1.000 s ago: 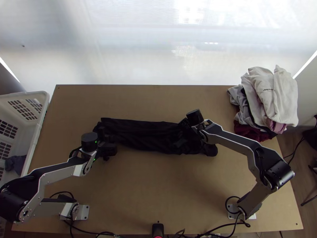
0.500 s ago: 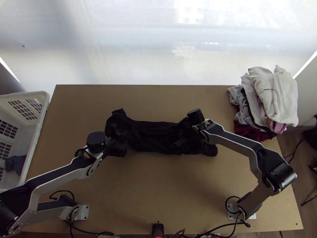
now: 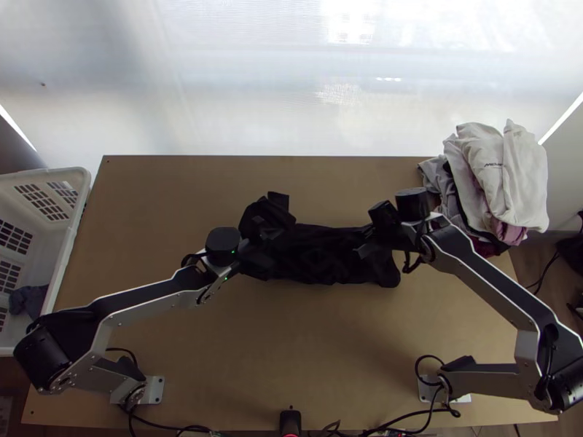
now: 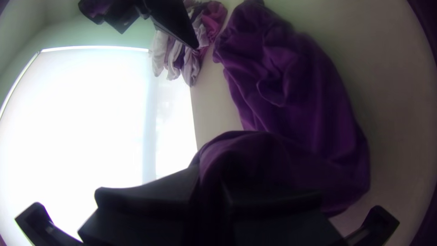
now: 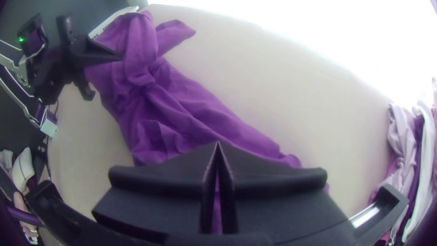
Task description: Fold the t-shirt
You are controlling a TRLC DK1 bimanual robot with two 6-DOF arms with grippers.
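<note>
Long black cloth t-shirt [image 3: 317, 258] on tan rectangular wooden table [image 3: 291, 342]; pale fabric heap [image 3: 495, 171], two o'clock; boxy white plastic basket [image 3: 62, 233], nine.

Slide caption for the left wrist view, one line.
Left gripper with jaws closed on part of the t-shirt, the rest lying creased on the table.

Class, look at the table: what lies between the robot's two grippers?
The middle stretch of the rumpled t-shirt lies between the left gripper and the right gripper; the top view shows this.
</note>
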